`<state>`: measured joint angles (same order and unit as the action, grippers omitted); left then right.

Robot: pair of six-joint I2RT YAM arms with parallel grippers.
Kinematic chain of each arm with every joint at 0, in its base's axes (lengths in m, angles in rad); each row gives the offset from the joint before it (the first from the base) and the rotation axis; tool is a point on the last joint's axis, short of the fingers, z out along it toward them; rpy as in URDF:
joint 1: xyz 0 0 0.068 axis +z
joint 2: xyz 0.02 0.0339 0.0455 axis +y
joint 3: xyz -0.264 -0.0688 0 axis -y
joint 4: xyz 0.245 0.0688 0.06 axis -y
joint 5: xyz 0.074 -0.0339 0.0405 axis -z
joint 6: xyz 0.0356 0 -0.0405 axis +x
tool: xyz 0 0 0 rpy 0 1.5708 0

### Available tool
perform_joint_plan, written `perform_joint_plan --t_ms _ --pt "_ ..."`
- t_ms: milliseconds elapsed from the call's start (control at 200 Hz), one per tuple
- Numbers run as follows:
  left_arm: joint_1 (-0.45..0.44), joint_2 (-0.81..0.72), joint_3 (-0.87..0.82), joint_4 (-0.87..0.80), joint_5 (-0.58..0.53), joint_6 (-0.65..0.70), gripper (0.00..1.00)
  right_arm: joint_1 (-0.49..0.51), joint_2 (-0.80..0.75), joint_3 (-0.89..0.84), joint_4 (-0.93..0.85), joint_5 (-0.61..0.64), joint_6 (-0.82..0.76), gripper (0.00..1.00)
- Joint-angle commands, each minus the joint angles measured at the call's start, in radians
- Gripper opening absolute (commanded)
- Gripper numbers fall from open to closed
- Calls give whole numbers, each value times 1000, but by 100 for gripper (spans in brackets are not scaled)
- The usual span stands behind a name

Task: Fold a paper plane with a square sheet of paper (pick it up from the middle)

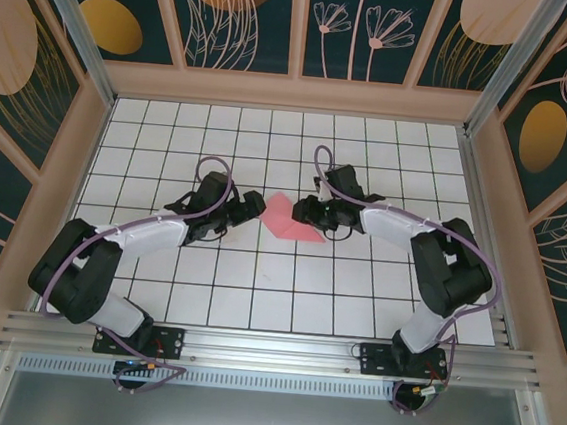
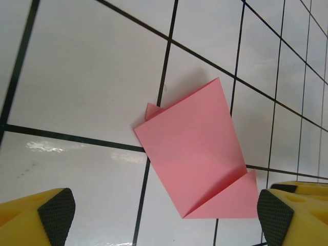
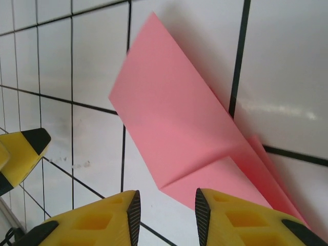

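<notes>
The salmon-pink sheet of paper (image 1: 285, 218) lies flat at the middle of the gridded table, folded into a slanted four-sided shape (image 2: 197, 154) with a triangular flap at one end (image 3: 174, 118). My left gripper (image 1: 256, 208) hovers just left of it, jaws wide open (image 2: 165, 216), the paper's lower corner lying between the pads but apart from them. My right gripper (image 1: 303, 214) is at the paper's right side, jaws partly open (image 3: 166, 215) with the flap's edge and bare table between them. The flap's edge runs under its right finger (image 3: 241, 220).
The white tiled table (image 1: 256, 290) is walled by a wooden frame with patterned panels (image 1: 295, 88). A yellow fingertip of the left gripper (image 3: 23, 151) shows at the left edge of the right wrist view. Both arm bases sit at the near rail (image 1: 270, 350).
</notes>
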<state>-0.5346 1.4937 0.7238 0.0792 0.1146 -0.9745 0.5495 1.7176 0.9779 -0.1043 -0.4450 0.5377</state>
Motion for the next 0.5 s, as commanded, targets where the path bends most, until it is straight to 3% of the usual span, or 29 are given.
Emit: perform_joint_plan --t_ms 0,495 --pt "7 26 -23 105 82 -59 91 4 33 -9 74 -55 23 37" --pt "-7 69 -77 262 202 -208 85 -75 116 -88 148 -91 73 33"
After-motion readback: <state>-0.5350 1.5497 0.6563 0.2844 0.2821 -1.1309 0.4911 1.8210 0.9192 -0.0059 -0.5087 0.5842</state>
